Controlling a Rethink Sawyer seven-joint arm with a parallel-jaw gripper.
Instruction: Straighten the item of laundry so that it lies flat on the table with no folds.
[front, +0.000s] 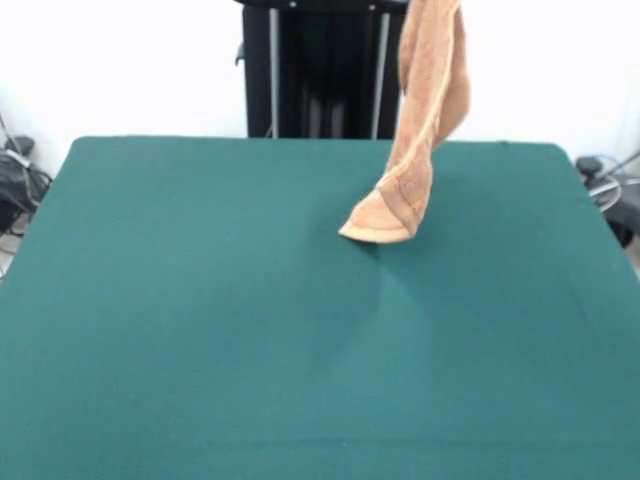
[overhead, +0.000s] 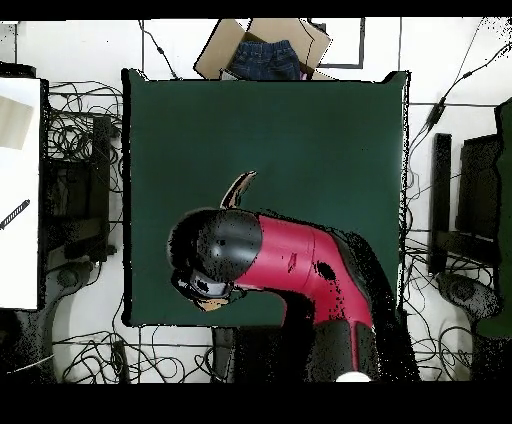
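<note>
The peach-orange towel (front: 430, 100) hangs in a long bunched strip from above the top edge of the front view. Its lower end (front: 385, 215) is folded and rests on the dark green table (front: 200, 300), right of centre and towards the far side. In the overhead view only a sliver of the towel (overhead: 238, 190) shows beside the red and black arm (overhead: 290, 260), above the table (overhead: 300, 130). The gripper itself is hidden: above the frame in the front view, under the arm's head in the overhead view. The towel hangs loosely from where it is.
The black pedestal (front: 320, 70) stands behind the table's far edge. A cardboard box with blue jeans (overhead: 265, 55) lies off the table's edge opposite the robot. Cables and equipment lie on the floor around the table.
</note>
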